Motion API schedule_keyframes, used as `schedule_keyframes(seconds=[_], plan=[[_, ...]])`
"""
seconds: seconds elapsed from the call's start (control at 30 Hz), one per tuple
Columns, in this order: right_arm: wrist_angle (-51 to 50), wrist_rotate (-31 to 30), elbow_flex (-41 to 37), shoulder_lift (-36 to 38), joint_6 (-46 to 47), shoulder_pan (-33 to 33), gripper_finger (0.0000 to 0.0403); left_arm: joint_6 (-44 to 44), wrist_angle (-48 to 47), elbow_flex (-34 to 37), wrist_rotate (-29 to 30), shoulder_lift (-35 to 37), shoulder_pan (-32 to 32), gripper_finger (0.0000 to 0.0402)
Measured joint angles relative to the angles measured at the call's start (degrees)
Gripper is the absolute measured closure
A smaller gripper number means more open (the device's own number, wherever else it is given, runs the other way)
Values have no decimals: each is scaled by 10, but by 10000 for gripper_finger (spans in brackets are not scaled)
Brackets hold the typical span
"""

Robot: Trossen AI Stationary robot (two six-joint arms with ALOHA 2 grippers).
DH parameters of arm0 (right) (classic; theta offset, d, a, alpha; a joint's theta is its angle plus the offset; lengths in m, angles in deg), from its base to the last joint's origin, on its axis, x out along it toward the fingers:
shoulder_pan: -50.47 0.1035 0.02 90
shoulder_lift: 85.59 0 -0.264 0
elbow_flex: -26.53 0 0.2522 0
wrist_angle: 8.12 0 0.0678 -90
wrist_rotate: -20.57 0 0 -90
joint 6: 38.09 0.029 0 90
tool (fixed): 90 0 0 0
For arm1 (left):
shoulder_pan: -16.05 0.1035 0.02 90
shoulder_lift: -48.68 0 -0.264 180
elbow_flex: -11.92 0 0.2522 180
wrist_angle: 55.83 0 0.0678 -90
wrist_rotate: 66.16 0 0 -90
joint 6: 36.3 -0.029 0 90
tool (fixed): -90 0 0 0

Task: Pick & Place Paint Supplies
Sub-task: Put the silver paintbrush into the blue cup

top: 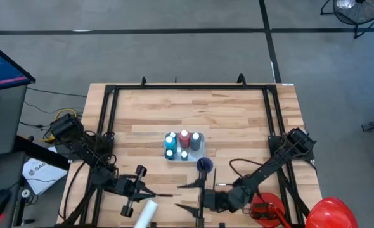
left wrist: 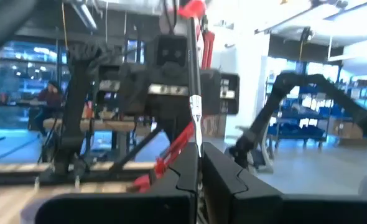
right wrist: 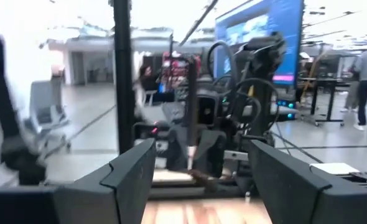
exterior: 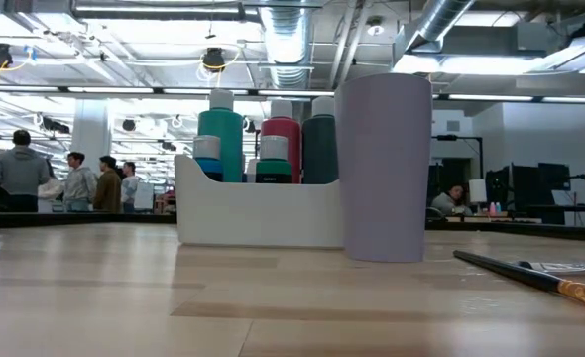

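1. Brush point(left wrist: 195, 106) — thin, dark-handled, with a pale metal band partway along. It sticks out level from between the fingers of the left gripper point(top: 156, 194), which are pressed together on it, near the front edge of the table and left of centre.
2. Second brush point(exterior: 535, 276) — dark handle, tan wooden end; lies flat on the table, right of the cup in the low view.
3. Paint bottles point(top: 182, 145) — a cluster standing upright in a white caddy point(exterior: 258, 213) at mid-table. Seen level: a teal bottle point(exterior: 220, 141) with white cap, a red bottle point(exterior: 281, 139), a dark green-grey bottle point(exterior: 319, 147), and shorter ones in front with pale caps.
4. Cup point(exterior: 385, 169) — plain lavender cylinder, smooth-walled, standing just beside the caddy.
5. White tube point(top: 145, 214) — pale cylinder lying at the front edge, just below the left gripper.
6. Right gripper point(top: 190, 196) — fingers partly open, gripping nothing; low over the front of the table, facing the left gripper.
7. Table point(top: 231, 117) — light wooden planks with visible grain, framed by black rails.
8. Red dome point(top: 329, 212) — glossy, rounded, at the front right corner.
9. Room — grey floor with dark lines, a blue screen point(top: 0, 66) at left; open ceiling with ducts and strip lights; people point(exterior: 69, 180) standing far behind.
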Motion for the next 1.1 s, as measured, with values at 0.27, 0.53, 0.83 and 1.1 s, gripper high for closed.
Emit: schedule_keyframes(seconds=[0.27, 0.53, 0.83, 1.1], plan=[[113, -1, 41, -1, -146, -19, 154, -52, 4, -13, -42, 73, 42, 401], [80, -1, 119, 0, -257, -7, 154, -73, 0, -13, -180, 152, 66, 401], [-15, 76, 121, -1, -249, 17, 154, -86, -26, -13, -179, 125, 77, 401], [-25, 81, 121, -1, -291, 24, 154, -88, -90, -38, -196, 87, 132, 401]])
